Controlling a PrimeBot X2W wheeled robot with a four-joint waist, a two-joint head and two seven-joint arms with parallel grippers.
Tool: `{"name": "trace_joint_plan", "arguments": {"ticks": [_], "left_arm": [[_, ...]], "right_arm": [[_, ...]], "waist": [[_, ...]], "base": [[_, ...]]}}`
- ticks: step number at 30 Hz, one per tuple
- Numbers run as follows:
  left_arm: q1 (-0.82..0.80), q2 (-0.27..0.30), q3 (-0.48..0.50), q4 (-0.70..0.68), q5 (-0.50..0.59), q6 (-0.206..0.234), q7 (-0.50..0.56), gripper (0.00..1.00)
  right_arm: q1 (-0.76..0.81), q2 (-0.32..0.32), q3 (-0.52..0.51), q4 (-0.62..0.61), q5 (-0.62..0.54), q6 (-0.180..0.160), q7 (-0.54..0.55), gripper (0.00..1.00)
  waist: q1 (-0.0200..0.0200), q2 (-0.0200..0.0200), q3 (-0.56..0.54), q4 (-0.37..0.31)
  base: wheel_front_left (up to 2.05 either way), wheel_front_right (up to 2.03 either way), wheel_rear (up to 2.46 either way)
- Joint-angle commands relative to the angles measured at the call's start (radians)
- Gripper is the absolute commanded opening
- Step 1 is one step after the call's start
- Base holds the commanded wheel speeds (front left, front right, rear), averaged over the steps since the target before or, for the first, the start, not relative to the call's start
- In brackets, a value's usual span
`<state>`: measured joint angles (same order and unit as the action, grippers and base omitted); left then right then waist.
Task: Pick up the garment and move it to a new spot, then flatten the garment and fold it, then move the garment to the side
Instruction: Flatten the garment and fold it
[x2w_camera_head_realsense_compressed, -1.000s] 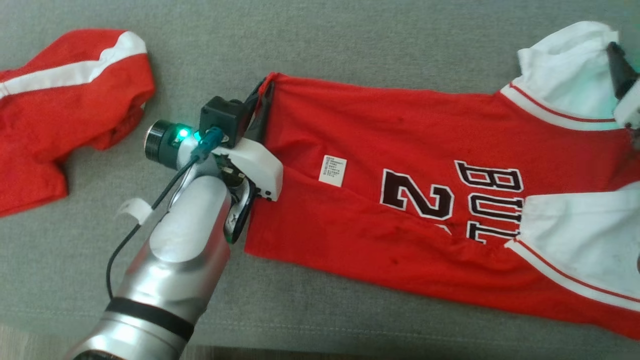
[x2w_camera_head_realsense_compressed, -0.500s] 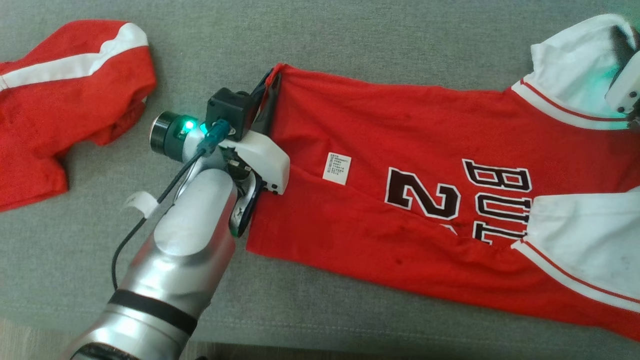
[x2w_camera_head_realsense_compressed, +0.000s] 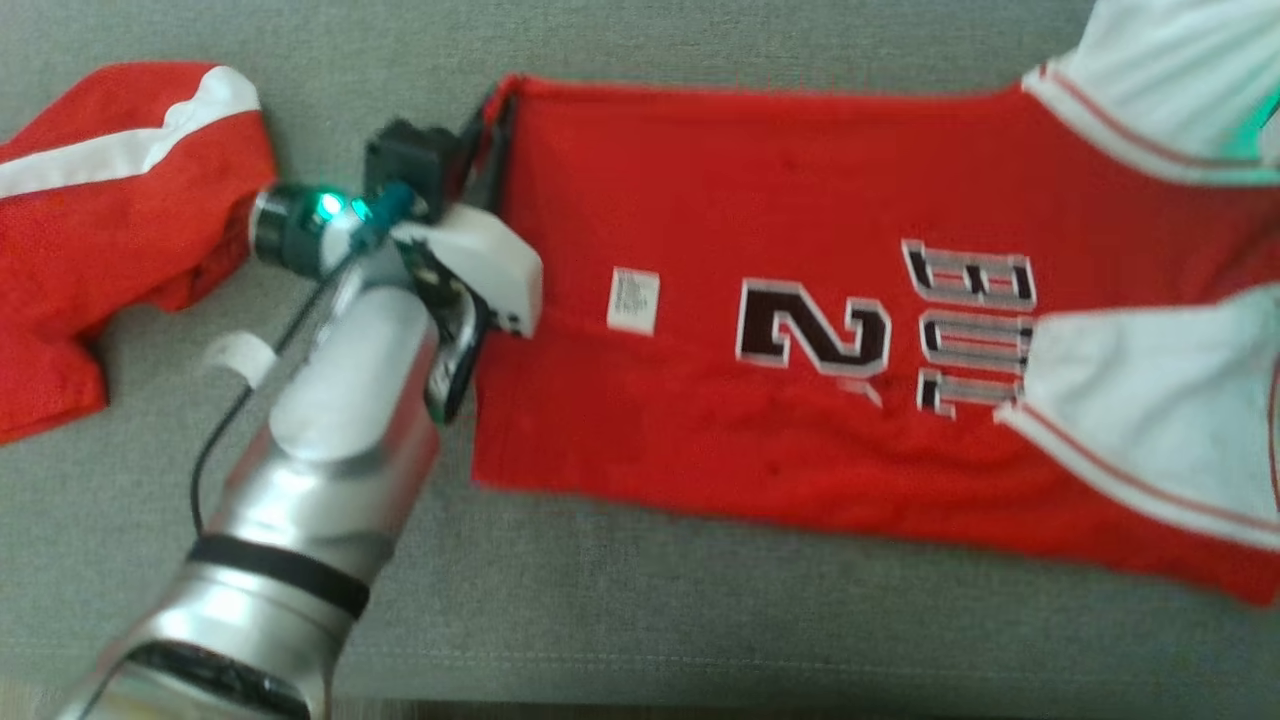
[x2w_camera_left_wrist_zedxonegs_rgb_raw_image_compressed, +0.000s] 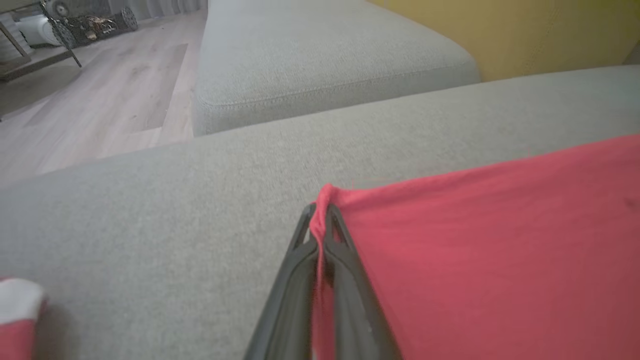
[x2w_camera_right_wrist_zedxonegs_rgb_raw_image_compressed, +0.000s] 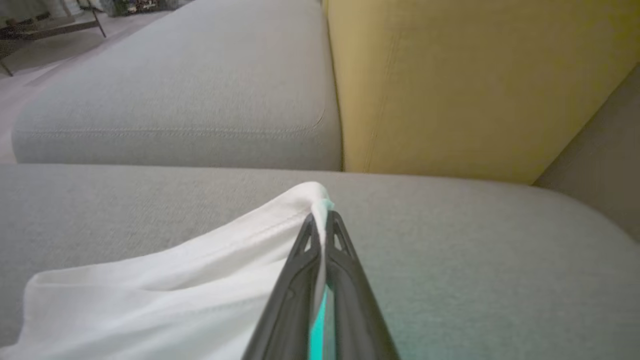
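Observation:
The garment is a red jersey with white sleeves and a black "2", spread on the grey sofa cushion. My left gripper is at its upper left corner. In the left wrist view, the left gripper is shut on a pinch of the garment's red hem corner. In the right wrist view, my right gripper is shut on the edge of the white sleeve, with fabric bunched between the fingertips. The sleeve end lies at the head view's upper right.
A second red garment with a white stripe lies at the left, close to my left wrist. A yellow backrest stands behind the cushion, and another grey cushion lies beyond. Wooden floor shows past the sofa.
My right gripper has closed on the white sleeve edge. The left gripper has kept its hold on the hem corner. The head camera has shifted, so the whole picture sits differently.

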<state>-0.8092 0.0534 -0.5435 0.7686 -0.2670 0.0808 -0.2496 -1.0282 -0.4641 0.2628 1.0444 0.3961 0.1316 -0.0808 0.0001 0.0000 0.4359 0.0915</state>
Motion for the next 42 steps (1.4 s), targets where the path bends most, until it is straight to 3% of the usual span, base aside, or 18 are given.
{"name": "trace_joint_plan", "arguments": {"ticks": [1, 10, 16, 23, 30, 42], "left_arm": [[-0.063, 0.039, 0.040, -0.011, -0.005, 0.012, -0.012, 0.00], [-0.088, 0.039, 0.035, 0.061, -0.008, -0.011, -0.012, 0.00], [-0.021, 0.061, 0.011, 0.048, 0.010, -0.034, -0.012, 0.00], [0.090, 0.115, -0.022, 0.019, 0.024, -0.049, -0.011, 0.00], [0.204, 0.163, -0.059, -0.043, 0.031, -0.053, 0.024, 0.00], [0.346, 0.226, -0.117, -0.170, 0.035, -0.061, 0.115, 0.00]], "right_arm": [[-0.043, -0.019, -0.005, 0.005, -0.015, -0.001, -0.044, 0.00], [-0.051, 0.052, 0.002, 0.063, 0.014, -0.001, -0.119, 0.00], [0.067, 0.068, 0.068, -0.024, 0.128, -0.001, -0.098, 0.00], [0.281, 0.000, 0.154, -0.221, 0.297, -0.001, 0.026, 0.00], [0.486, -0.100, 0.194, -0.439, 0.394, -0.001, 0.172, 0.00], [0.738, -0.184, 0.127, -0.694, 0.456, -0.001, 0.416, 0.00]], "waist": [[-0.0001, 0.0000, -0.005, -0.005], [-0.0001, 0.0000, -0.058, -0.028], [-0.0001, 0.0000, -0.135, -0.052], [-0.0001, 0.0000, -0.237, -0.079], [-0.0001, 0.0000, -0.313, -0.098], [-0.0001, 0.0000, -0.359, -0.119]], "base": [[0.00, 0.00, 0.00], [0.00, 0.00, 0.00], [0.00, 0.00, 0.00], [0.00, 0.00, 0.00], [0.00, 0.00, 0.00], [0.00, 0.00, 0.00]]}}
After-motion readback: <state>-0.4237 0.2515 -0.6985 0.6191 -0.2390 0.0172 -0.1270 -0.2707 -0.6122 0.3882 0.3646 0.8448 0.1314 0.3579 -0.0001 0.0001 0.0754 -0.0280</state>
